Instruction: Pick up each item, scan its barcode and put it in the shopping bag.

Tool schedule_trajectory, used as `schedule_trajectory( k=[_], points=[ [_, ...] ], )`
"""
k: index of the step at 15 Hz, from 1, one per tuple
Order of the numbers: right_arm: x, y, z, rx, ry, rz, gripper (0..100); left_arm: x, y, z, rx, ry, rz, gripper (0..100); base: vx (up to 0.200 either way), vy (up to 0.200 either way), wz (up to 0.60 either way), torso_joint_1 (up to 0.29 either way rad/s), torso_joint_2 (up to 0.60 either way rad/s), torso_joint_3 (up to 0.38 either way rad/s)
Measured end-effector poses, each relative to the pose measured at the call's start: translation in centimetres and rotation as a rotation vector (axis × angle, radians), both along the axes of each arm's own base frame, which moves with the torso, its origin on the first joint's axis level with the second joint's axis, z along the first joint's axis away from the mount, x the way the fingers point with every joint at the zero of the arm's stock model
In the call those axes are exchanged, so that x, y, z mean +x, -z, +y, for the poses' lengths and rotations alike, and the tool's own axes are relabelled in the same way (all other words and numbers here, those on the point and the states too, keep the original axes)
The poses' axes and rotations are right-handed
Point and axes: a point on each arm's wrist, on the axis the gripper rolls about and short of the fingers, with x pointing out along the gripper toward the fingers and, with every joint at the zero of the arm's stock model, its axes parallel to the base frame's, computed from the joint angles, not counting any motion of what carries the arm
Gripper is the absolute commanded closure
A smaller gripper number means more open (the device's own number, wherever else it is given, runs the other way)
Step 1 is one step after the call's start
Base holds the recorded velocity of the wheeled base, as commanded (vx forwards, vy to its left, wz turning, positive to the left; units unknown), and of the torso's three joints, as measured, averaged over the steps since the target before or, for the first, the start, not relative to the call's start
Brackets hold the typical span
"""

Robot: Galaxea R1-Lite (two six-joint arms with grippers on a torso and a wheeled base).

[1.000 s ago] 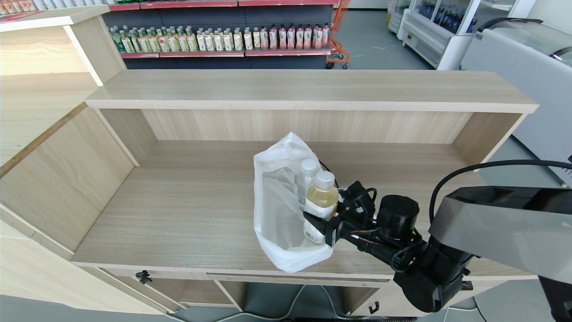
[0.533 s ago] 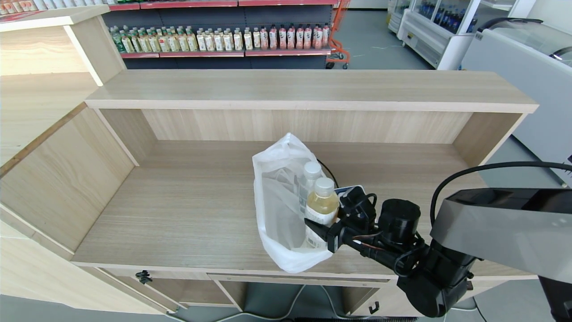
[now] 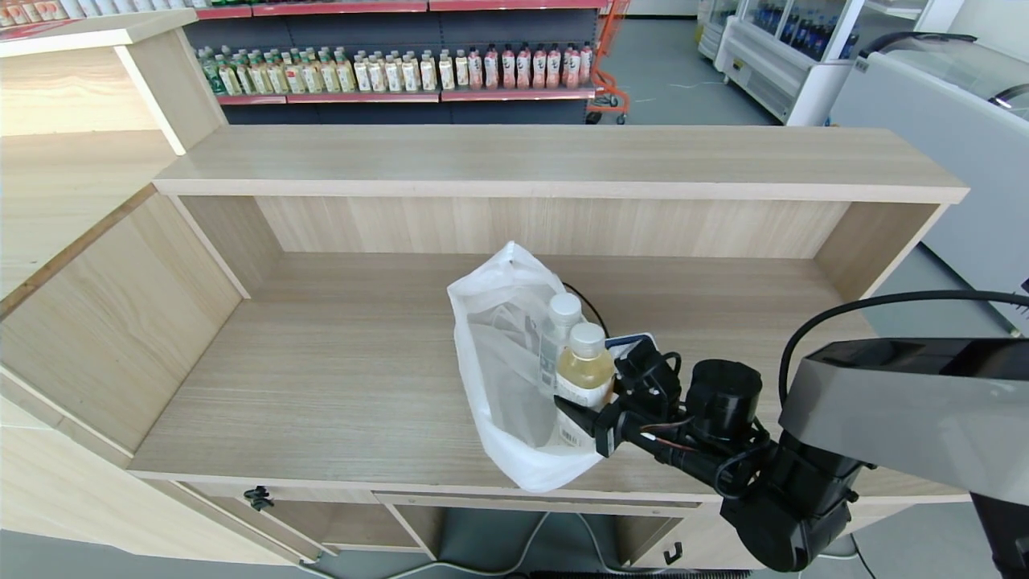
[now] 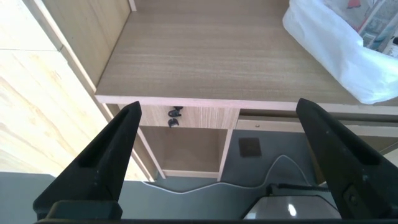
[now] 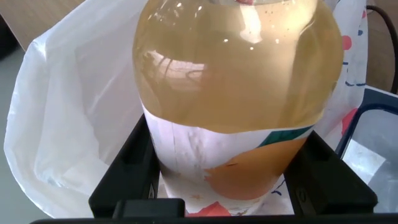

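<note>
Right claw (image 3: 593, 396): pinching the tea-coloured bottle (image 3: 585, 371) from the side. In the right wrist view its two black fingers (image 5: 127, 165) press on either flank of the bottle's label.
Tea-coloured bottle: upright, white cap on top, pale amber liquid above a white and orange label. Its lower half sits inside the mouth of the shopping bag (image 3: 500, 362), on the side nearest the right arm.
Shopping bag: thin white plastic, standing open near the front edge of the bench (image 3: 321, 378).
Clear bottle (image 3: 560, 320): also white-capped, upright in the bag, just behind and touching the tea-coloured bottle.
Left claw (image 4: 219, 107): spread wide and carrying nothing. It hangs in front of the bench's front edge, well apart from the bag, whose corner shows at the far side of the left wrist view.
Blue-and-white object (image 3: 632, 342): lies on the bench beside the bag, partly hidden by the right claw; its kind cannot be told. A black cable (image 3: 592, 303) curves out from behind the bag.
Bench: light wood, a recessed worktop under a raised ledge (image 3: 555, 161). A small black hook (image 3: 258, 497) hangs below its front edge.
Background: store shelf (image 3: 402, 72) lined with drink bottles, and chiller cabinets (image 3: 792, 48) at the far right.
</note>
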Motion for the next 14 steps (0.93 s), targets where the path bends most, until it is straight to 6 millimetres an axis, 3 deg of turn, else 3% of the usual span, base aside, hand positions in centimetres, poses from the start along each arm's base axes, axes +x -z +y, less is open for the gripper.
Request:
schedule_trajectory(
  k=[1, 9, 14],
  points=[
    [0.0, 0.1, -0.1, -0.003, 0.002, 0.003, 0, 0.0, 0.0, 0.0, 0.0, 0.0, 0.0, 0, 0.0, 0.0, 0.0, 0.0, 0.0, 0.0],
    [0.4, -0.8, 0.1, 0.023, 0.005, -0.023, 0, 0.0, 0.0, 0.0, 0.002, 0.0, 0.0, 0, 0.0, 0.0, 0.0, 0.0, 0.0, 0.0],
    [0.0, -4.1, 0.0, 0.154, 0.011, -0.002, 0, 0.0, 0.0, 0.0, 0.002, -0.001, 0.0, 0, 0.0, 0.0, 0.0, 0.0, 0.0, 0.0]
  ],
)
